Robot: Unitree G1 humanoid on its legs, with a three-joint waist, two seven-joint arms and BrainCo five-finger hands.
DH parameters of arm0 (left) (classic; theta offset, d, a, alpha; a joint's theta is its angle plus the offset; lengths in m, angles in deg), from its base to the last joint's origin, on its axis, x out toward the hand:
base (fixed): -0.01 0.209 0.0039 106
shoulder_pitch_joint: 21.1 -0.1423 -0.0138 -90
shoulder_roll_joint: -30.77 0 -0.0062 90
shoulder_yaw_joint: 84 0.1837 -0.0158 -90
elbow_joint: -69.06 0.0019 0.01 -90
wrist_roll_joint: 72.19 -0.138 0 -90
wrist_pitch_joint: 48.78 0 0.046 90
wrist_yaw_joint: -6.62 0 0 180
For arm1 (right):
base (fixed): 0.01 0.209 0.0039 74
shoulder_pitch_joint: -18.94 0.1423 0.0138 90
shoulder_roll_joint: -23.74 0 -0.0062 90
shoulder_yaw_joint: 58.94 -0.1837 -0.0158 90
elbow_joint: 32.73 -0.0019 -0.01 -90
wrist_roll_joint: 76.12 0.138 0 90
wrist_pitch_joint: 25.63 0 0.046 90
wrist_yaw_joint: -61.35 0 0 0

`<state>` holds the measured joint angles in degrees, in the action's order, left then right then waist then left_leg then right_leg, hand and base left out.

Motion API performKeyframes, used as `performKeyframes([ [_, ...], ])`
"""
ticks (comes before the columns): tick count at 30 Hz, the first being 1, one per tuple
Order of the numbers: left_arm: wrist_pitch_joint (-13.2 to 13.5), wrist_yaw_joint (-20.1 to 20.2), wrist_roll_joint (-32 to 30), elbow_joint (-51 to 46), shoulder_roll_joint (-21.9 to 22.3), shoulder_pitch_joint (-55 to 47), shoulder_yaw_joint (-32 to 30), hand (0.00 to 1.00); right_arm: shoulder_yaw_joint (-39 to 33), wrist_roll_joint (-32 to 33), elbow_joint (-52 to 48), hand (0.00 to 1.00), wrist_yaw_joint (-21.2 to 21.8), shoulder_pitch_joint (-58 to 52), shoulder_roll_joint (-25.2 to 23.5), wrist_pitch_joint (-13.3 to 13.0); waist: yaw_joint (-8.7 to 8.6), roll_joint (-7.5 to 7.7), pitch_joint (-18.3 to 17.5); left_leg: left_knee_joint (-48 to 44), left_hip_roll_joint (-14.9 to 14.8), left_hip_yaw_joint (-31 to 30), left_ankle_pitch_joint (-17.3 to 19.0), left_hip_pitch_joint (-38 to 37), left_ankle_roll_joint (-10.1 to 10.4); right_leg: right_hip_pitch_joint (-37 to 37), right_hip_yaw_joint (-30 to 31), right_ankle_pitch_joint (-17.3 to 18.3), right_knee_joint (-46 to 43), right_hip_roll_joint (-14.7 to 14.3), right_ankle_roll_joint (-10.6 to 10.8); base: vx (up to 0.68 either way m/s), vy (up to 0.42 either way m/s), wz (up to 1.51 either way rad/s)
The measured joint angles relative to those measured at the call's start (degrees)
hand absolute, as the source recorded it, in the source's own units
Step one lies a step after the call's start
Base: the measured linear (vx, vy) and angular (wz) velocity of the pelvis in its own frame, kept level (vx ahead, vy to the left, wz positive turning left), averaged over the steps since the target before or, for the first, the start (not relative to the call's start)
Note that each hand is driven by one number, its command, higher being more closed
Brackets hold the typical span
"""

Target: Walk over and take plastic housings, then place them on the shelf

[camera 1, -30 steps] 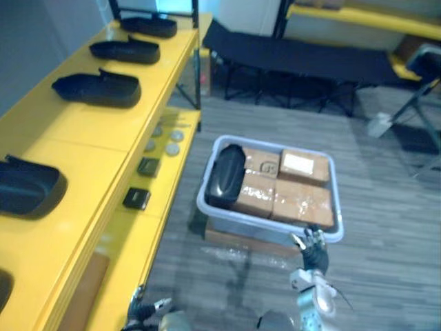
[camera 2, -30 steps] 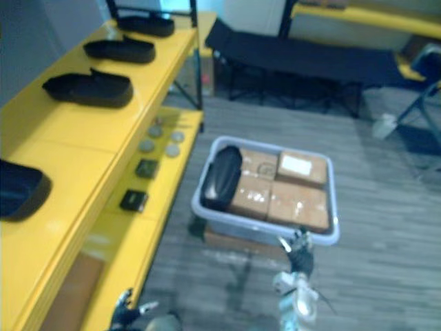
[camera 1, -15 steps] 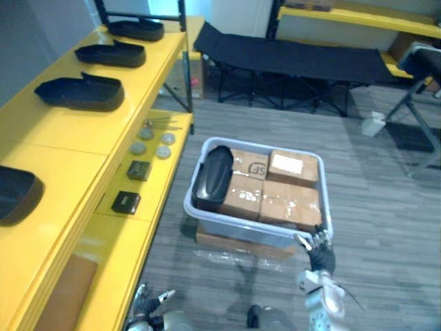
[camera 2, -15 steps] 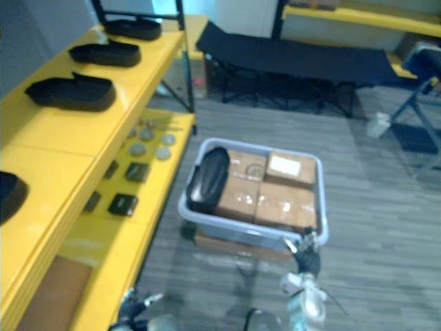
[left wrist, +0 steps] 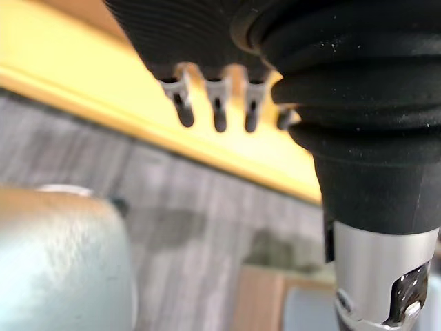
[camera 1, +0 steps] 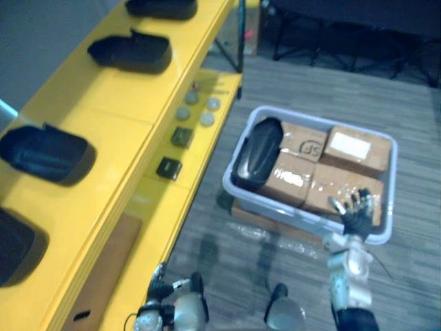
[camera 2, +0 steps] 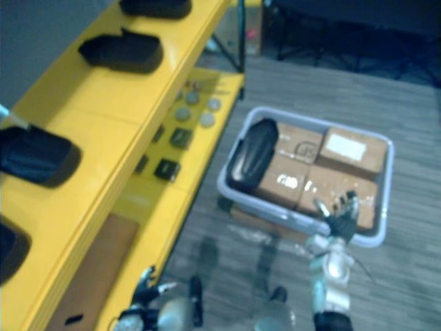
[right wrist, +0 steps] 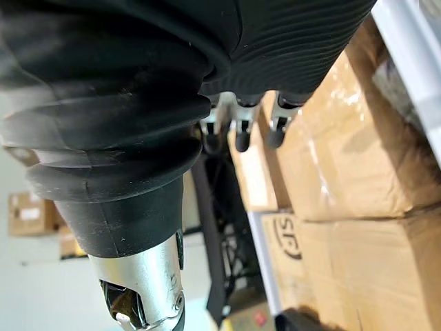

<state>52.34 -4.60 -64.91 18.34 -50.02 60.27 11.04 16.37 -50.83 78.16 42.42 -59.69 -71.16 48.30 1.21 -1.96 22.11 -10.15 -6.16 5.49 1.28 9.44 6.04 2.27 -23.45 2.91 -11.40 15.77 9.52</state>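
in the grey bin [camera 1: 311, 118], glossy black rounded housing [camera 1: 256, 153] beside boxes [camera 1: 289, 181]

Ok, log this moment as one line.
right robot hand: open, over near rim of grey plastic bin | black plastic housing: in bin, left of brown cardboard boxes | left robot hand: open, low beside yellow shelf

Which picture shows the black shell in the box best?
Left eye view: the whole black housing lies in the grey bin beside cardboard boxes. The right eye view shows the same. The right wrist view faces the boxes, the left wrist view the yellow shelf.
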Motion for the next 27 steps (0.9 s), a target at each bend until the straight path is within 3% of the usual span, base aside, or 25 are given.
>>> performKeyframes([
  [3,0.52,-0.05,1.64,-0.7,-0.09,1.06,-0.44,0.0,-2.86,0.95,8.67,0.0,-3.5,10.77,6.35,1.91,1.58,-1.05,2.72,-2.94,0.5,-2.49,0.26,3.89,-0.41,1.15,-1.4,-0.1,-0.65,0.21,-0.02,-0.08,0.034,0.4],
  [5,1.1,0.03,1.99,-0.44,-0.07,1.56,-1.03,0.0,-3.78,1.12,16.57,0.0,-5.32,19.48,13.06,4.41,2.9,-2.62,3.86,-5.04,0.78,-4.06,0.33,7.16,-0.56,3.08,-2.0,-0.07,-1.97,0.44,-0.06,-0.1,0.041,0.33],
  [8,1.14,0.1,3.45,2.46,-0.05,1.86,-1.3,0.0,-3.5,1.18,24.29,0.0,-6.44,27.94,19.4,7.5,4.44,-4.54,5.31,-6.85,1.16,-5.26,0.54,9.26,-0.88,4.31,-2.04,0.21,-3.64,0.85,-0.35,-0.07,0.032,0.19],
  [11,1.11,0.17,4.5,6.39,0.11,1.7,-0.18,0.0,-1.23,1.54,29.57,0.0,-7.29,33.7,23.05,10.1,5.26,-5.45,5.72,-8.75,1.54,-6.34,0.75,12.14,-1.23,6.53,-1.98,0.74,-5.43,1.32,-0.66,-0.06,0.024,0.13],
  [15,1.34,0.29,5.91,6.6,0.22,1.76,0.7,0.0,0.3,2.08,34.33,0.0,-7.45,36.03,25.05,12.7,7.28,-5.62,5.79,-10.36,1.93,-6.64,0.94,13.43,-1.52,7.78,-1.9,1.79,-7.7,2.13,-0.39,-0.07,0.014,0.07],
  [19,1.76,0.62,7.2,6.74,0.41,2.03,2.57,0.0,2.77,1.89,36.45,0.0,-7.39,40.33,28.13,14.74,7.5,-7.68,6.77,-12.24,2.65,-7.98,1.09,15.59,-1.78,9.49,-2.05,2.76,-10.24,3.09,-0.4,-0.1,0.023,0.11],
  [27,1.84,0.9,10.77,7.86,0.07,2.02,4.94,0.0,5.89,0.84,39.69,0.0,-7.0,42.72,29.52,17.41,8.95,-7.94,6.75,-12.56,2.7,-8.06,0.74,16.61,-1.88,10.67,-1.87,2.95,-11.43,3.56,0.04,-0.02,0.005,0.03],
])
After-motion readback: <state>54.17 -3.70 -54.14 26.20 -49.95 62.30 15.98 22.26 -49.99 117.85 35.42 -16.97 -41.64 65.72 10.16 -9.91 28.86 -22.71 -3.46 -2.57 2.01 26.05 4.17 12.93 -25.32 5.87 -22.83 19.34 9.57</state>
